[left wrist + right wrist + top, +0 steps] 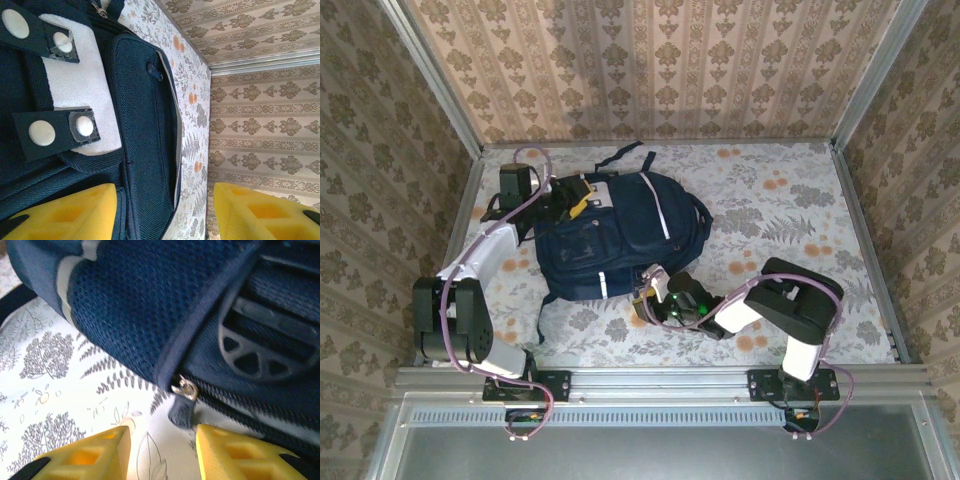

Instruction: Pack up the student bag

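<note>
one left claw (165, 200) agape, empty, right claw (162, 440) likewise, student bag (150, 300) cropped

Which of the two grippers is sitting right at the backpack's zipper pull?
The right gripper: its yellow fingers stand open just short of the zipper pull on the student bag. The left gripper is by the white snap-strap patch instead.

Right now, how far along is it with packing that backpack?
Early, it seems. Done: the student bag lies on the table, its zip looking open. In hand: the right arm's jaws stand open just short of the zipper pull, the left arm's jaws open over the bag's far end. Left: filling it.
</note>
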Controlling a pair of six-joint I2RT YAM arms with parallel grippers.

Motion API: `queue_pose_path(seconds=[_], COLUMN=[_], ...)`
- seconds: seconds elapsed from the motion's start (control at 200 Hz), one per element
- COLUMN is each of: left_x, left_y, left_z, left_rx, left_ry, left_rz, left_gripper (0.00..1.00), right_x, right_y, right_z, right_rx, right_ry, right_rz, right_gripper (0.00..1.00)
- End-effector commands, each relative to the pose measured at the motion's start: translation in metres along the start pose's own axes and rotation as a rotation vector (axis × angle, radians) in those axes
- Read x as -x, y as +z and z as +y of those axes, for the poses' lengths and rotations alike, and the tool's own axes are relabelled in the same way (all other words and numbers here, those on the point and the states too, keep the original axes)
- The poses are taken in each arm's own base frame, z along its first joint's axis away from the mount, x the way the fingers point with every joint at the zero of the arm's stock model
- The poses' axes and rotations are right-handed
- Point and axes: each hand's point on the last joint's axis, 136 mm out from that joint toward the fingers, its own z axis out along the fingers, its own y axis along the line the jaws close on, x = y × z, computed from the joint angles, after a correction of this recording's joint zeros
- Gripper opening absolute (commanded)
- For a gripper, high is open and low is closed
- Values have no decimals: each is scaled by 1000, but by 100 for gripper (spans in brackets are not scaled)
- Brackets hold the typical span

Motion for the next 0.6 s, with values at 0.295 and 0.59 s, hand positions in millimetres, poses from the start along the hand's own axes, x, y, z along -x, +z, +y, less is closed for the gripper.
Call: queue_pose_path(seconds=[0.295,0.59], left_x=[1,1], left_y=[1,1], left_z=[1,0], left_rx=[-32,-34], left_ry=[-13,-11], left_rz=[10,8], left_gripper=[54,54], right_x=[-11,-10], right_y=[3,6], right_z=[-20,-25], right_rx=[-94,-134], right_ry=[-23,-23], right_rz=[-15,6], right_gripper=[37,26])
